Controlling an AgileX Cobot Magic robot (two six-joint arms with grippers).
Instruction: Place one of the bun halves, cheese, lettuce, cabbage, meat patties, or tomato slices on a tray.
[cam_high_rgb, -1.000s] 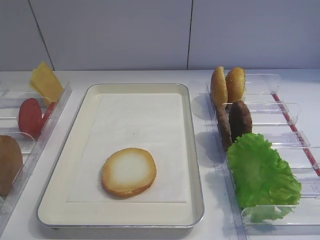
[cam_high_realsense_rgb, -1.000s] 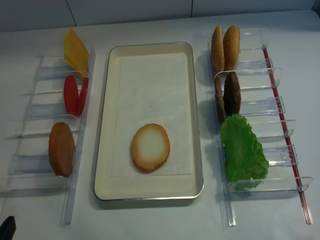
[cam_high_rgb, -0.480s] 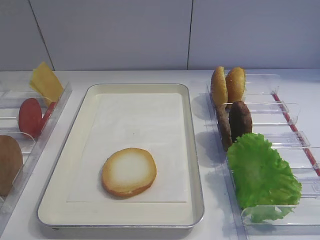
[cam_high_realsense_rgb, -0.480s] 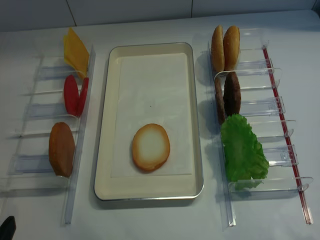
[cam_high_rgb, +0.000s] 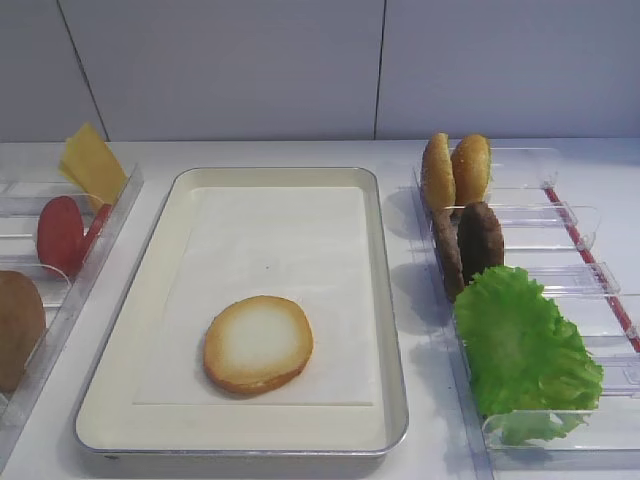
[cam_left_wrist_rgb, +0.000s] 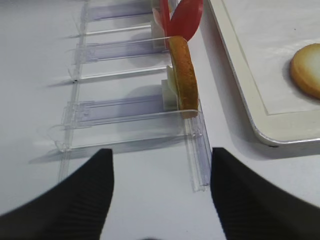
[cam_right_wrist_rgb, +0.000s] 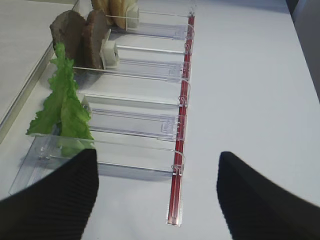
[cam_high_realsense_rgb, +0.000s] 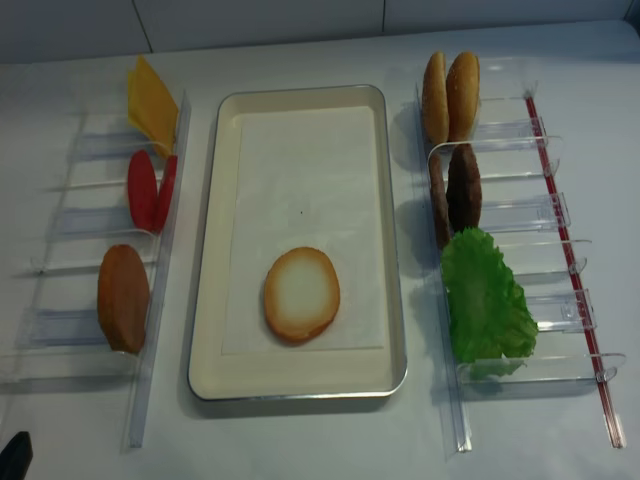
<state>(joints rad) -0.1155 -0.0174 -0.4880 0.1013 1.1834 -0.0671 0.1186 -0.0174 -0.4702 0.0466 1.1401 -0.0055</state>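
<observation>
Your task looks done: one round bun half (cam_high_realsense_rgb: 301, 295) with a creamy-white cut face and golden crust lies flat near the front edge of the silver-rimmed rectangular metal tray (cam_high_realsense_rgb: 395, 250) with its cream liner, and both hands, left hand (cam_left_wrist_rgb: 161, 195) and right hand (cam_right_wrist_rgb: 157, 197), hang wide apart holding nothing. The clear plastic rack (cam_high_realsense_rgb: 60, 220) on the counter's left keeps the yellow cheese square (cam_high_realsense_rgb: 150, 105), red tomato slices (cam_high_realsense_rgb: 150, 190) and a brown bun; the right rack (cam_high_realsense_rgb: 545, 215) keeps two golden buns (cam_high_realsense_rgb: 450, 95), dark brown meat patties (cam_high_realsense_rgb: 455, 190) and ruffled green lettuce (cam_high_realsense_rgb: 485, 300).

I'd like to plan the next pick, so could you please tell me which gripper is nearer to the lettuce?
Right. The right gripper hangs open just in front of the lettuce in its rack. The left gripper, also open, is beyond the tray by the left-hand rack.
</observation>
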